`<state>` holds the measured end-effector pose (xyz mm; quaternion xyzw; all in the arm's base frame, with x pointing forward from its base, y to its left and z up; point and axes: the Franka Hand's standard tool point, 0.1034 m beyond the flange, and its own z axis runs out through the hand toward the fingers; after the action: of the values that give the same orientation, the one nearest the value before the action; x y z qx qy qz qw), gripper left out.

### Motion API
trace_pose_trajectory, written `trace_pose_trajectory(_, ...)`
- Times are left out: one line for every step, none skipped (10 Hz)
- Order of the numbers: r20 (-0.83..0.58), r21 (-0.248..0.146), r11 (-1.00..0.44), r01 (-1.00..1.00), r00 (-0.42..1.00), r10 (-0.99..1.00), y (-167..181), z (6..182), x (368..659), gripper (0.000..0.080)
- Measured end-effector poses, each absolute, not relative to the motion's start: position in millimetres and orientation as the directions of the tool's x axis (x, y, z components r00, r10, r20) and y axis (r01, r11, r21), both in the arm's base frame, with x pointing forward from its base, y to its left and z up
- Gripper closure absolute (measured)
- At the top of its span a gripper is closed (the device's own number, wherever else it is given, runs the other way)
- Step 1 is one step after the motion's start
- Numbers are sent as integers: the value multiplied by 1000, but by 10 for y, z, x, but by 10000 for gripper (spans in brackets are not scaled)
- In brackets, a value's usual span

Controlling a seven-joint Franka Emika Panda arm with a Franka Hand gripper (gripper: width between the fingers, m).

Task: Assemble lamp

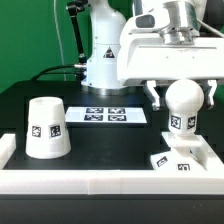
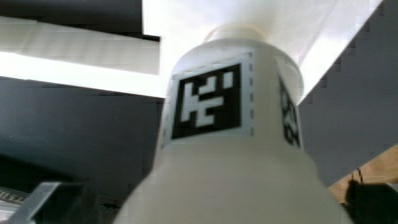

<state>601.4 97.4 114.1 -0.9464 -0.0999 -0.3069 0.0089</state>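
Note:
My gripper hangs at the exterior view's right, its two fingers open on either side of the round bulb. The bulb stands upright, its tagged stem pointing down over the small square base, which lies near the front right wall. I cannot tell whether the stem touches the base. In the wrist view the bulb fills the frame with its black tag facing the camera; the fingertips show at the lower corners. The cone shade stands wide end down at the exterior view's left, apart from the gripper.
The marker board lies flat at the back middle of the black table. A white rim runs along the table's front and right side. The robot's white base stands behind the marker board.

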Motion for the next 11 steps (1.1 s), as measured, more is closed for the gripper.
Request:
trace_pose_trajectory(583,44,-980,195,792,184,974,1141,6014,102)
trace_pose_trajectory(581,44,-980,195,793,184,973,1145,5996,102)
trace_pose_trajectory(578,44,-979,197,795,186,972,1173,5964,101)
trace_pose_trajectory(578,44,-979,199,794,188,972,1236,5938,101)
trace_pose_trajectory(578,43,-979,200,794,188,966,1298,5935,101)
trace_pose_trajectory(576,41,-979,198,796,186,949,1352,5947,101)
trace_pose_trajectory(577,41,-980,196,796,183,934,1375,5957,101)
trace_pose_trajectory(573,40,-980,197,798,184,941,1354,5948,101)
trace_pose_trajectory(552,32,-979,203,813,186,963,1332,5938,101)
trace_pose_trajectory(547,32,-979,201,816,185,945,1319,5941,101)
trace_pose_trajectory(502,18,-979,204,845,185,930,1255,5924,101)
